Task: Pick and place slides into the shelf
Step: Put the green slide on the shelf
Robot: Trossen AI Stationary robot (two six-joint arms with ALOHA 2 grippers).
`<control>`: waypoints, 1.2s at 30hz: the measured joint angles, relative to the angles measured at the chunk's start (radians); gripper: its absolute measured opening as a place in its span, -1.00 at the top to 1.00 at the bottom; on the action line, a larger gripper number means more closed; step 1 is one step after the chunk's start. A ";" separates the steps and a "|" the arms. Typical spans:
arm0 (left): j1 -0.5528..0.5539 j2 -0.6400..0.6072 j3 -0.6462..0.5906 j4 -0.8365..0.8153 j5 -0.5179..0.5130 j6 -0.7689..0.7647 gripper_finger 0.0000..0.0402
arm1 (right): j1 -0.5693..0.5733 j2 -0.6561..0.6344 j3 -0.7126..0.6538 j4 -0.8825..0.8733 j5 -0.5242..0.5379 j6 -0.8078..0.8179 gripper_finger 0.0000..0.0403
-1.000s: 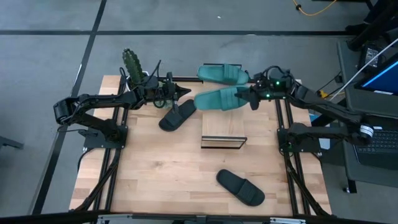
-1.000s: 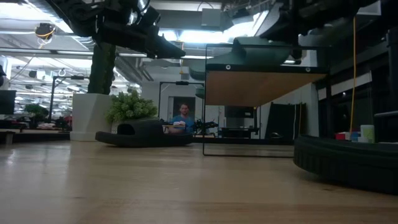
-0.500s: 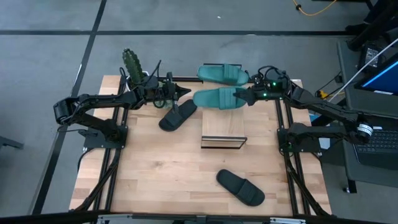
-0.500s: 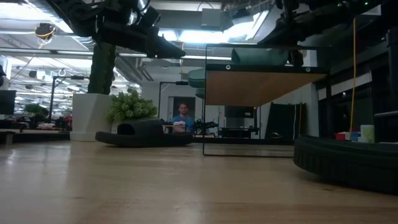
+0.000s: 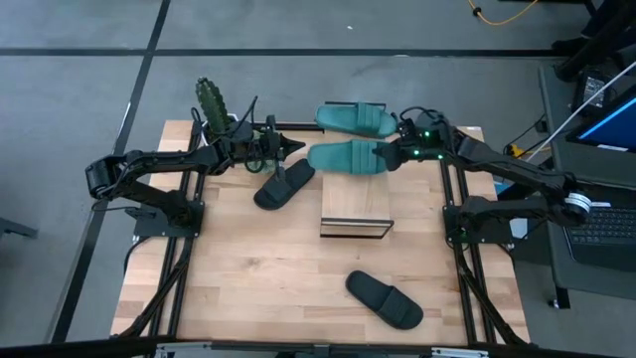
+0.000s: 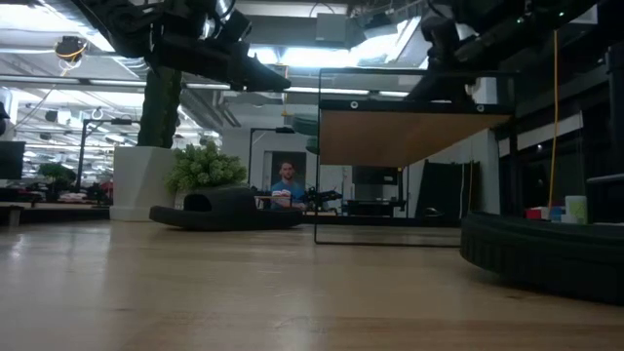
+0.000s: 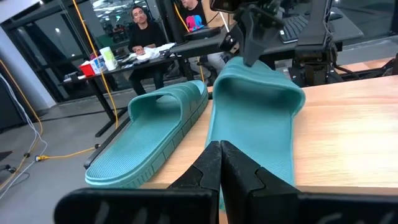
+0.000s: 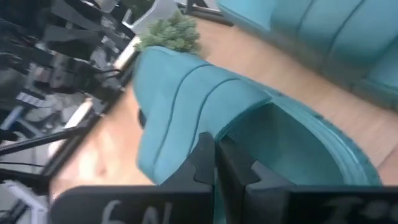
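One teal slide (image 5: 346, 157) lies sole down across the far end of the shelf (image 5: 356, 207), and my right gripper (image 5: 388, 154) is shut on it from the right. It fills the right wrist view (image 8: 186, 106). The second teal slide (image 5: 356, 117) lies on the shelf by the far edge. A black slide (image 5: 283, 184) lies left of the shelf. My left gripper (image 5: 290, 149) hovers shut above this slide's far end, touching nothing. Another black slide (image 5: 385, 298) lies near the front edge. My right gripper pinches the teal slide's strap at its open edge (image 8: 219, 132), one finger on the strap's outer face and one under it. The fingers come nearly level from the table's right, along the slide. The slide rests sole down on the shelf's top.
A potted plant (image 5: 211, 99) stands at the table's far left corner. A desk with a laptop (image 5: 606, 139) stands right of the table. A person (image 6: 286, 180) sits far behind the table. Bare tabletop lies between the shelf and the near black slide.
My right gripper has moved down and toward the table's left, still shut on the teal slide. The slide, held tilted above the shelf before, now lies flat on the shelf's top. The shelf has shifted slightly toward the left.
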 joint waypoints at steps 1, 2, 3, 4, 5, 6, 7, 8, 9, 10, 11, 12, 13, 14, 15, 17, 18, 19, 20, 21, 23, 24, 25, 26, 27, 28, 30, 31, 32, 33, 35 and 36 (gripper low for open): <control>0.000 0.000 0.000 0.000 0.000 0.000 1.00 | -0.004 0.004 0.000 0.000 0.004 -0.013 0.97; 0.000 0.000 0.000 0.000 0.000 0.000 1.00 | -0.008 0.008 0.000 -0.001 0.004 -0.018 0.97; 0.000 0.000 0.000 0.000 0.000 0.000 1.00 | -0.012 0.011 0.001 -0.004 0.004 -0.025 0.97; 0.000 0.000 0.000 0.000 0.000 0.000 1.00 | -0.015 0.012 0.001 -0.008 0.004 -0.035 0.97; 0.000 0.000 0.000 0.000 0.000 0.000 1.00 | -0.020 0.012 0.001 -0.013 0.005 -0.039 0.98; 0.000 0.000 0.000 0.000 0.000 0.000 1.00 | -0.024 0.012 0.001 -0.017 0.007 -0.042 0.98; 0.000 0.000 0.000 0.000 0.000 0.000 1.00 | -0.027 0.012 0.001 -0.019 0.010 -0.047 0.98; 0.000 0.000 0.000 0.000 0.000 0.000 1.00 | -0.029 0.012 0.001 -0.020 0.010 -0.062 0.98; 0.000 0.000 0.000 0.000 0.000 0.000 1.00 | -0.030 0.012 0.001 -0.021 0.012 -0.073 0.98; 0.000 0.000 0.000 0.000 0.000 0.000 1.00 | -0.030 0.012 0.001 -0.023 0.012 -0.089 0.98; 0.000 0.000 0.000 0.000 0.000 0.000 1.00 | -0.030 0.012 0.001 -0.023 0.014 -0.098 0.98; 0.000 0.000 0.000 0.000 0.000 0.000 1.00 | -0.030 0.012 0.001 -0.025 0.021 -0.110 0.98; 0.000 0.000 0.000 0.000 0.000 0.000 1.00 | -0.030 0.012 0.001 -0.026 0.026 -0.119 0.98; 0.000 0.000 0.000 0.000 0.000 0.000 1.00 | -0.030 0.012 0.001 -0.030 0.034 -0.126 0.98; 0.000 0.000 0.000 0.000 0.000 0.000 1.00 | -0.030 0.012 0.001 -0.037 0.043 -0.139 0.97; 0.000 0.000 0.000 0.000 0.000 0.000 1.00 | -0.030 0.012 0.001 -0.058 0.071 -0.166 0.97; 0.000 0.000 0.000 0.000 0.000 0.000 1.00 | -0.030 0.012 0.001 -0.066 0.084 -0.175 0.97; 0.000 0.000 0.000 0.000 0.000 0.000 1.00 | -0.031 0.012 0.001 -0.070 0.089 -0.190 0.97; 0.000 0.000 0.000 0.000 0.000 0.000 1.00 | -0.031 0.012 0.001 -0.070 0.091 -0.202 0.97; 0.000 0.000 0.000 0.000 0.000 0.000 1.00 | -0.031 0.012 0.001 -0.068 0.091 -0.219 0.97; 0.000 0.000 0.000 0.000 0.000 0.000 1.00 | -0.031 0.012 0.001 -0.067 0.092 -0.244 0.96; 0.000 0.000 0.000 0.000 0.000 0.000 1.00 | -0.031 0.012 0.001 -0.067 0.093 -0.256 0.96; 0.000 0.000 0.000 0.000 0.000 -0.001 1.00 | -0.031 0.012 0.001 -0.067 0.093 -0.271 0.94; 0.000 0.000 0.000 0.000 0.000 -0.001 1.00 | -0.031 0.012 0.001 -0.067 0.094 -0.275 0.92; 0.000 0.000 0.000 0.000 0.000 -0.001 1.00 | -0.031 0.012 0.001 -0.067 0.094 -0.276 0.90; 0.000 0.000 0.000 0.000 0.000 -0.001 1.00 | -0.031 0.012 0.001 -0.067 0.094 -0.277 0.87; 0.000 0.000 0.000 0.000 0.000 -0.001 1.00 | -0.031 0.012 0.001 -0.067 0.095 -0.296 0.79; 0.000 0.000 0.000 0.000 0.000 -0.001 1.00 | -0.031 0.012 0.001 -0.067 0.096 -0.302 0.75; 0.000 0.000 0.000 0.000 0.000 -0.001 1.00 | -0.031 0.012 0.001 -0.067 0.097 -0.306 0.70; 0.000 0.000 0.000 0.000 0.000 -0.001 1.00 | -0.031 0.012 0.001 -0.067 0.099 -0.307 0.65; 0.000 0.000 0.000 0.000 0.000 -0.001 1.00 | -0.031 0.012 0.001 -0.067 0.112 -0.318 0.56; 0.000 0.000 0.000 0.000 0.000 -0.002 1.00 | -0.031 0.012 0.001 -0.067 0.118 -0.325 0.51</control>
